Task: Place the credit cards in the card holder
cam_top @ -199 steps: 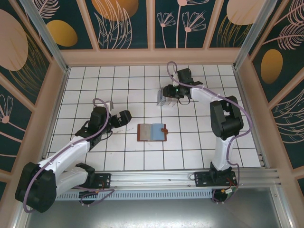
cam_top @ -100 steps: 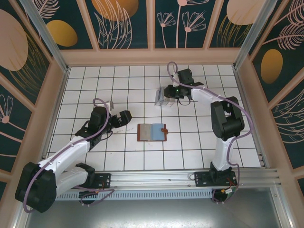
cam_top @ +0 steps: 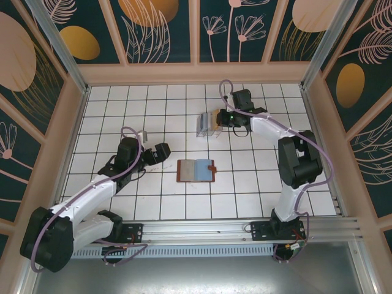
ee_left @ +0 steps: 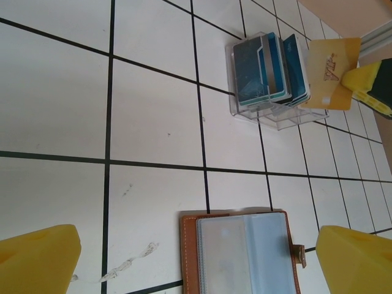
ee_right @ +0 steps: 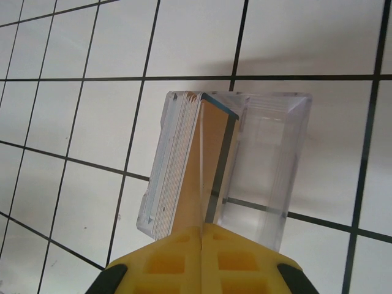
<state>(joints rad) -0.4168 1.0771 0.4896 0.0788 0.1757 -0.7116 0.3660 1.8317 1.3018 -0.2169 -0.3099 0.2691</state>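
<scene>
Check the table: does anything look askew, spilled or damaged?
Nothing spilled. A pale scuff marks the tile beside the open card holder, and one orange card juts from the clear box, pinched by the right gripper.

A white tiled table (cam_top: 153,202) with black grout lines lay evenly lit, boxed in by dark teal wall panels (cam_top: 165,30) painted with pale leaves and golden ovals, framed in light wood

Right pincer (ee_right: 202,233) drew back, seemingly pulling a tan card (ee_right: 212,159) out.
</scene>
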